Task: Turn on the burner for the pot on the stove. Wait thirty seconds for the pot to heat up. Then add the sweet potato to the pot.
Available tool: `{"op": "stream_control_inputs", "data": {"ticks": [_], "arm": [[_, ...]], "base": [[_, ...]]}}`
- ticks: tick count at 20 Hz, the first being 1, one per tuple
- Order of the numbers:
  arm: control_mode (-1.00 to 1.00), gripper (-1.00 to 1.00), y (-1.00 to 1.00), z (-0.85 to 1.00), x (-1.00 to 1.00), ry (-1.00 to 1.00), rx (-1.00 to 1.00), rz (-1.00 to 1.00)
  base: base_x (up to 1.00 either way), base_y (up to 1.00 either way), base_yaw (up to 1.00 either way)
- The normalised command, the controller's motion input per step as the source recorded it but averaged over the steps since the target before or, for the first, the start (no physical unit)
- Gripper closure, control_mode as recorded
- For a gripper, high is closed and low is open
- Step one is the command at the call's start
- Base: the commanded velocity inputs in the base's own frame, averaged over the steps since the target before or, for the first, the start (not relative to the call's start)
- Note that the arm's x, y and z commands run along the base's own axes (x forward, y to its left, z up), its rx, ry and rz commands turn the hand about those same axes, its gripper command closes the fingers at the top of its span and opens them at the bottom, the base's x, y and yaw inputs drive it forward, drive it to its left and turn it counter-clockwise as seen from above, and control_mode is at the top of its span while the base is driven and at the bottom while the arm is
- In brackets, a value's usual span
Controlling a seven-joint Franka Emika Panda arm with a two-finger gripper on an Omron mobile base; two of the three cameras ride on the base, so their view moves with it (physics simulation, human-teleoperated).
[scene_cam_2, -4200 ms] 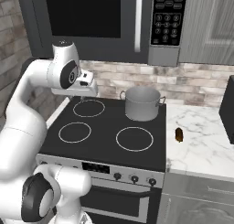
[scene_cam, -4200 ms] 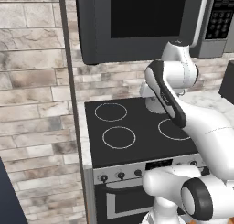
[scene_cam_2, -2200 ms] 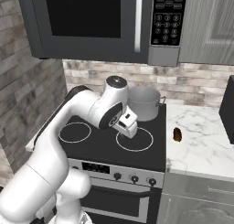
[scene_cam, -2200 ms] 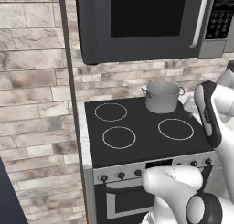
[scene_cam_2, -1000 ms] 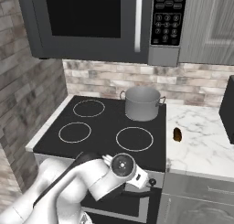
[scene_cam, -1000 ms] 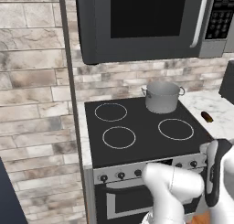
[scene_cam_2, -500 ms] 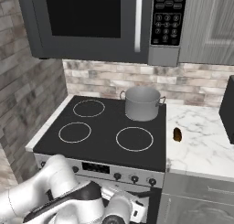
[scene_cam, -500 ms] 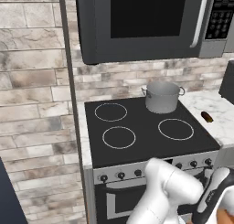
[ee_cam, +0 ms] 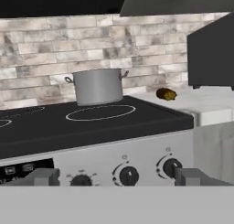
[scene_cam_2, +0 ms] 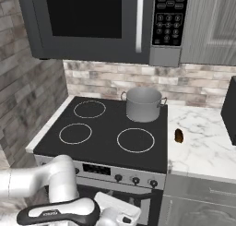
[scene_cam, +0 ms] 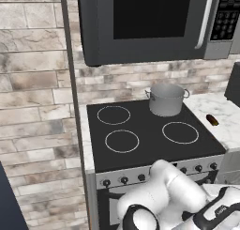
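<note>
A: Where were the task's things found?

B: Saw the grey brushed-metal cylindrical pot [scene_cam_2: 143,104] on the far right ring of the flat black glass stove [scene_cam_2: 106,128]. Saw the small oblong brown sweet potato [scene_cam_2: 179,135] on the white marble counter [scene_cam_2: 205,149], just to the right of the stove and nearer than the pot, well apart from it.

A: And the two-finger gripper [ee_cam: 114,178]?

B: Hung low in front of the steel panel, level with the small black knobs [ee_cam: 129,175]. Dark fingertips [ee_cam: 45,176] stood wide apart, with nothing held.

A: What could have gone wrong from there?

B: Probably turning the wrong knob. Several alike in one row, close together; could not read which one belongs to the far right ring. Then another ring heated and the pot left cold. Possibly also a slip off such a small round knob.

A: How did the sweet potato lie?

B: Flat, with the long axis roughly from far to near, slanted a little. Both ends looked alike, so could not tell a pointing end.
</note>
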Motion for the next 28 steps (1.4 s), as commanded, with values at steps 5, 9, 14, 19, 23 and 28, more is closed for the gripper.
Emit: {"op": "stream_control_inputs", "data": {"ticks": [5, 9, 14, 19, 23, 28], "arm": [[-1.0, -1.0, 0.0, 0.0, -0.01, -0.11, -0.02, 0.01], [-1.0, -1.0, 0.0, 0.0, 0.0, 0.0, 0.0, 0.01], [-1.0, -1.0, -0.03, -0.09, 0.0, 0.0, -0.03, 0.04], [-1.0, -1.0, -0.01, -0.12, 0.0, -0.02, -0.07, 0.05], [-1.0, -1.0, -0.05, -0.08, 0.01, -0.02, -0.04, 0.05], [-1.0, -1.0, -0.05, -0.02, 0.11, 0.0, -0.01, 0.03]], "base": [[0.0, 0.0, 0.0], [0.0, 0.0, 0.0], [0.0, 0.0, 0.0], [0.0, 0.0, 0.0], [0.0, 0.0, 0.0], [0.0, 0.0, 0.0]]}}
